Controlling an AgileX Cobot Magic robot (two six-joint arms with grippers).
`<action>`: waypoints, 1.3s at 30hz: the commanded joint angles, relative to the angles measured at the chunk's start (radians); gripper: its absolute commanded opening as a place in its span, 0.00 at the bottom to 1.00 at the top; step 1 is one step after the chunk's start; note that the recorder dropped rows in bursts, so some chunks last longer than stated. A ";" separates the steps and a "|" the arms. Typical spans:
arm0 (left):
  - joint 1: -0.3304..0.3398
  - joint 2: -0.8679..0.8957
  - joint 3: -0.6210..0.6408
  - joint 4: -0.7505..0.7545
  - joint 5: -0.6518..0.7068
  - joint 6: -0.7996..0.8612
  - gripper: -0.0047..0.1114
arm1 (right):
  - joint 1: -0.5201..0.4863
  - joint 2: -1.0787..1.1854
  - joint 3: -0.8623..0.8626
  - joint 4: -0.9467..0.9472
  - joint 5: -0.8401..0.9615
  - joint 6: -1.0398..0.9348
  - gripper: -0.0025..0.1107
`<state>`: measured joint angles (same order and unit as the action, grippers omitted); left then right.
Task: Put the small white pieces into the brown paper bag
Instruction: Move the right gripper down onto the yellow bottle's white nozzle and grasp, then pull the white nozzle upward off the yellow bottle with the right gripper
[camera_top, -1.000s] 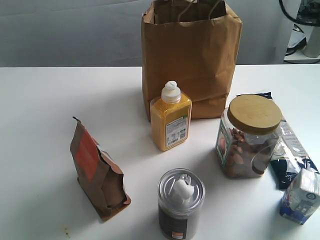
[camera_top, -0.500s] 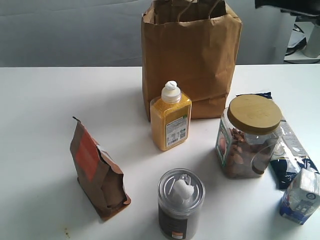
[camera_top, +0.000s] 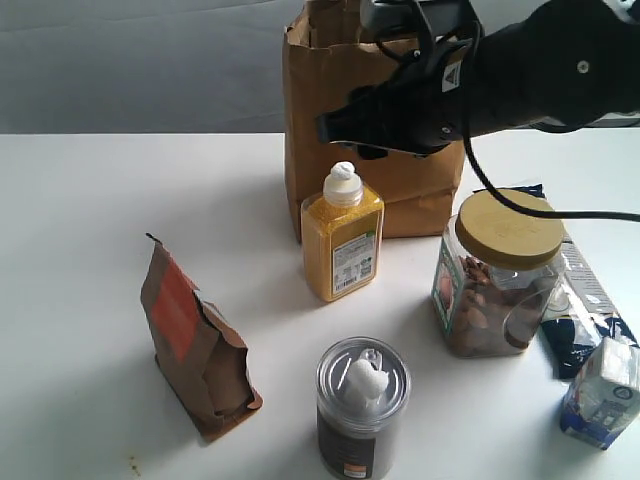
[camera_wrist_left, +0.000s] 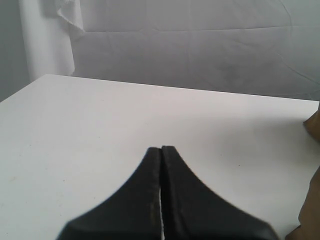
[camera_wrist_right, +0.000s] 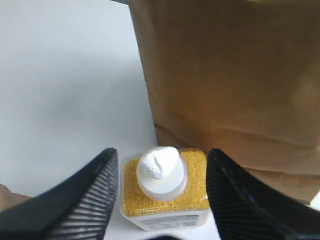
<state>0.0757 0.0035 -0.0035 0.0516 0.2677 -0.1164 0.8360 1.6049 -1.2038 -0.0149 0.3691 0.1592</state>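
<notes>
The brown paper bag (camera_top: 385, 150) stands open at the back of the table; its wall (camera_wrist_right: 235, 70) fills the upper right of the right wrist view. One small white piece (camera_top: 343, 170) lies on the white cap of the yellow bottle (camera_top: 342, 250). Another white piece (camera_top: 365, 380) rests on the clear lid of a dark can. A third does not show. My right gripper (camera_top: 360, 135) hangs open above the bottle, in front of the bag. Its fingers flank the white piece (camera_wrist_right: 159, 161) without touching it. The left gripper (camera_wrist_left: 161, 148) is shut and empty over bare table, out of the exterior view.
A small brown pouch with an orange label (camera_top: 190, 345) stands at the front left. The dark can (camera_top: 362, 420) is at the front centre. A jar with a wooden lid (camera_top: 495, 270), blue packets (camera_top: 580, 320) and a small carton (camera_top: 603, 390) crowd the right side.
The right arm has swung in from the upper right and now hangs over the yellow bottle, in front of the bag. The objects on the table have not moved.
</notes>
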 joint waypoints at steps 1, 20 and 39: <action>-0.008 -0.003 0.004 -0.008 -0.006 -0.004 0.04 | 0.013 0.034 0.003 0.024 -0.065 -0.006 0.51; -0.008 -0.003 0.004 -0.008 -0.006 -0.004 0.04 | 0.013 0.128 0.003 0.045 -0.128 -0.010 0.58; -0.008 -0.003 0.004 -0.008 -0.006 -0.004 0.04 | 0.013 0.151 0.003 0.042 -0.115 -0.010 0.16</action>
<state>0.0757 0.0035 -0.0035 0.0516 0.2677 -0.1164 0.8476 1.7560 -1.2038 0.0250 0.2548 0.1572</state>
